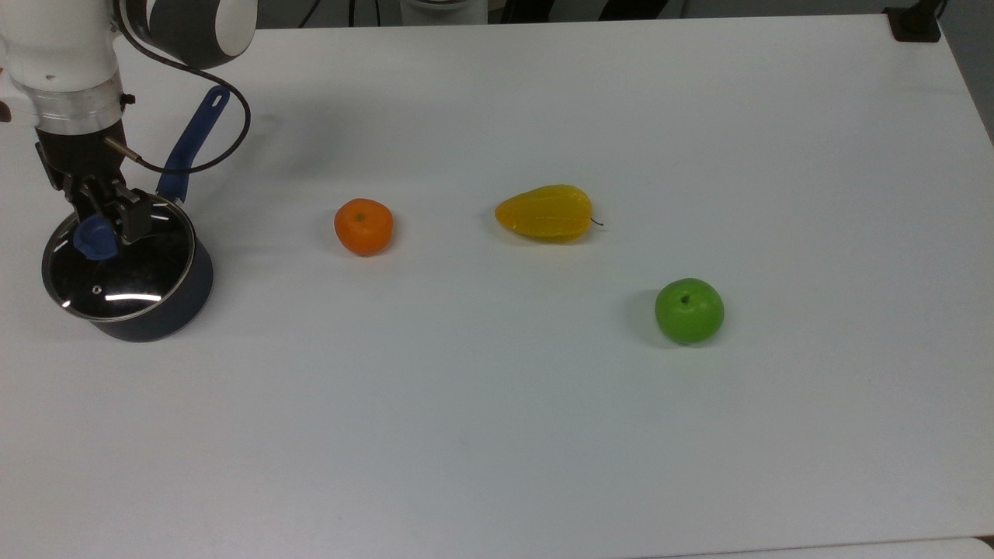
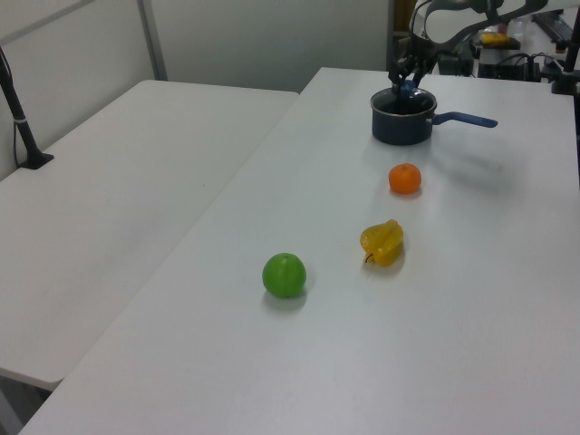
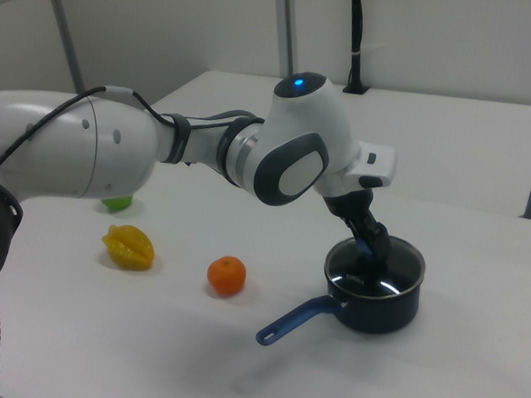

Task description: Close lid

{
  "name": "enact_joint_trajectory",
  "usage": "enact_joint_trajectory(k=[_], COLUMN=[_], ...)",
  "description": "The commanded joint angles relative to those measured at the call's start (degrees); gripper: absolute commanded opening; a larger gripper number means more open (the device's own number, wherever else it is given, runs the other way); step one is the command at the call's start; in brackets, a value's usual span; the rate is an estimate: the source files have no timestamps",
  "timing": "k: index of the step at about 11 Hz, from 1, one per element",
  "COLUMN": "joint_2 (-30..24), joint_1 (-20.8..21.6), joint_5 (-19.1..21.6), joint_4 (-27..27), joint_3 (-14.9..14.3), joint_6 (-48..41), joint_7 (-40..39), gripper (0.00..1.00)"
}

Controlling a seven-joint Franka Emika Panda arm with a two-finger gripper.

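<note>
So the lid [image 1: 116,268] is sitting on top of the dark saucepan [image 1: 167,307] at the top view's left side of the white counter [image 1: 543,427], glass flat over the pot's rim all the way round as far as I can see. The gripper [image 1: 101,233] is right over it with the fingers clamped on the blue knob [image 1: 95,237], which sits toward the far side of the lid in the top view. There's a little steam vent near the front edge of the glass.

The pan's blue handle [image 1: 190,144] sticks out away from the camera in the top view; in the right view it points toward the right view's lower left [image 3: 293,321].

Rest of the counter: an orange [image 1: 363,226] near the pot, a yellow starfruit-looking thing [image 1: 545,213] further toward the top view's right, and a green apple [image 1: 689,310] beyond that, a bit closer to the camera. All three are well apart from each other and from the pan.
</note>
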Motion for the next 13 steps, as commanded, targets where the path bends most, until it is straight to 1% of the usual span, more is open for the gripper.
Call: enact_joint_trajectory(k=[1,7,10,13], joint_2=[0.2,-0.5,-0.9,-0.9], joint_1=[0.2,0.3,0.2,0.2], joint_5=[1.4,1.4,1.4,1.4], joint_4=[0.9,0.5,0.6,0.5], joint_3=[-0.1,0.0,0.0,0.0], joint_6=[0.7,-0.3,-2.4,-2.4], joint_7=[-0.9,-0.8,-0.8,-0.8], gripper=[0.38,0.39,0.40,0.43])
